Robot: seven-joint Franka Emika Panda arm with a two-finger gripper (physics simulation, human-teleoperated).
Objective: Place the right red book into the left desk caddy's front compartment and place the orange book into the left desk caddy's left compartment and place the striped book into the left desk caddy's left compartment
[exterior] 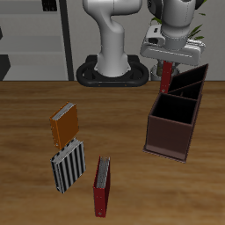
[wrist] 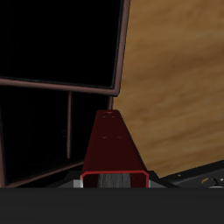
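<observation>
I am gripping the right red book (exterior: 165,79) in my gripper (exterior: 167,63), closed on its upper end, so it is hanging upright above the surface (exterior: 35,114). The book is hovering at the rear rim of the left desk caddy (exterior: 189,81), the reddish-brown box toward three o'clock on the surface. From my wrist, the red book (wrist: 112,149) is pointing down along the caddy's thin rim (wrist: 61,84), beside dark compartments. The caddy's front compartment is just in front. The orange book (exterior: 64,126) is lying toward nine o'clock, the striped book (exterior: 68,165) just nearer the front edge, and a darker red book (exterior: 102,185) is lying at six o'clock.
</observation>
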